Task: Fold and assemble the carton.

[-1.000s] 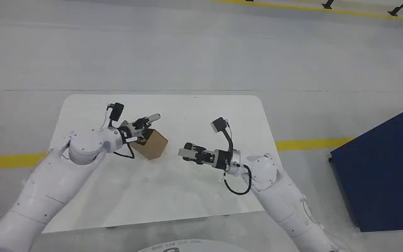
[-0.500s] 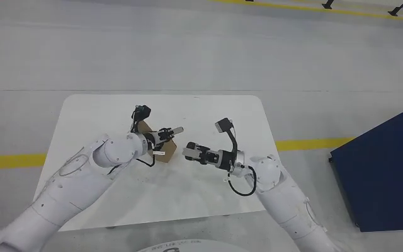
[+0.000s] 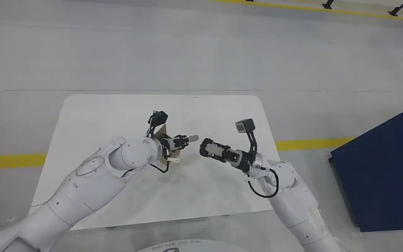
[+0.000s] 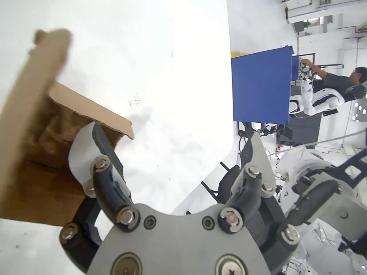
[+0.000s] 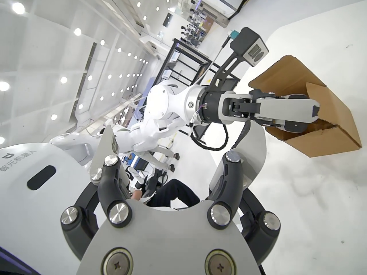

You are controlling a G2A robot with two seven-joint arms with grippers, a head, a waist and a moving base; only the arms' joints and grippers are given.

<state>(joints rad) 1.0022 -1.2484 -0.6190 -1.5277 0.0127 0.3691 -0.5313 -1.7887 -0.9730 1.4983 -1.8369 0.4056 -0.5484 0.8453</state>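
A small brown corrugated-cardboard carton (image 5: 335, 115) sat on the white round-cornered table (image 3: 94, 120), near the middle of the top view, its open end turned upward. The left gripper (image 4: 175, 131) was spread wide, one finger (image 4: 107, 150) tucked just inside the carton's mouth against a side wall and the other out in free air, so it pinched nothing. The right gripper (image 5: 179, 133), likewise wide and empty, hovered near it, just right of centre, facing the carton's side. The carton's body appeared already squared up into a box shape, but the flaps at the visible end stood unfolded; whether the far end was closed could not be told from these angles. By that reckoning the job was perhaps half done, with the folding and tucking of flaps left to do.
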